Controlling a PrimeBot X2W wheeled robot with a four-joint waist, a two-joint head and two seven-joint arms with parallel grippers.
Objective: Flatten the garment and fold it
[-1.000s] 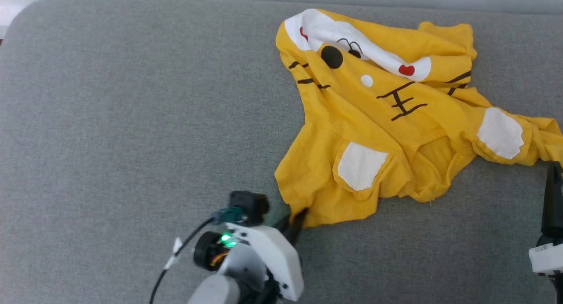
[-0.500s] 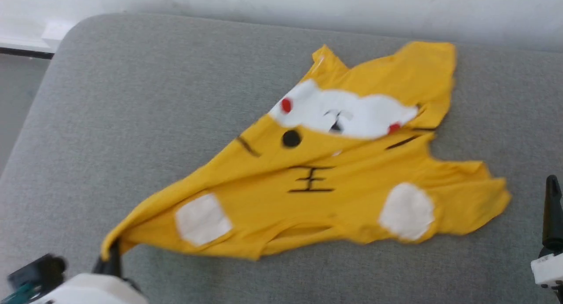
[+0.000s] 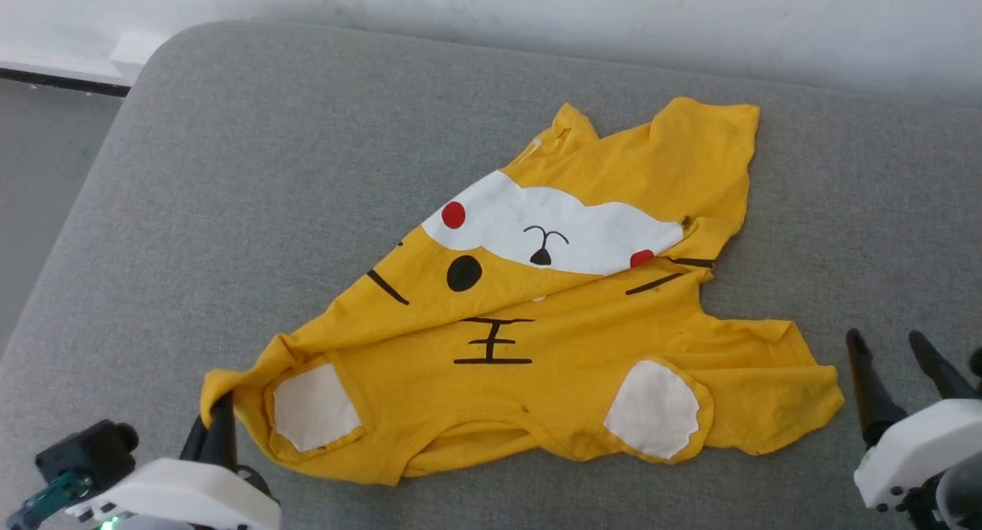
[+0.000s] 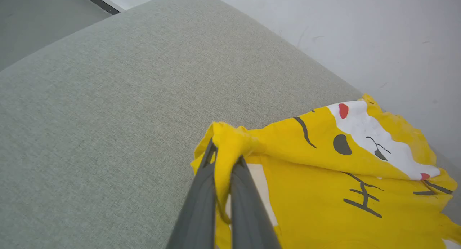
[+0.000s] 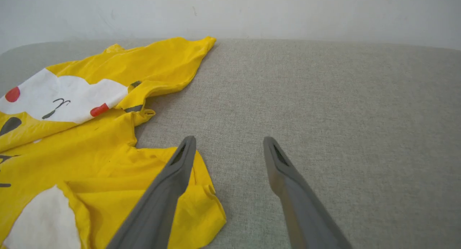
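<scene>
Head view: one yellow T-shirt (image 3: 537, 338) lies half spread on the grey cushion (image 3: 268, 169), print side up.
The left claw (image 3: 220, 415) is clenched on the shirt's near left corner, beside a white patch. The right claw (image 3: 884, 338), fingers spread and empty, sits near the opposite sleeve edge without gripping it. The cloth looks light, soft and limp, so it should drag and crease rather than slide. A fold crosses the face print. Sleeve tips or hem corners look like the best holds. Count: one shirt, two claws, two white patches near the sleeves, two red dots, one black eye showing.
</scene>
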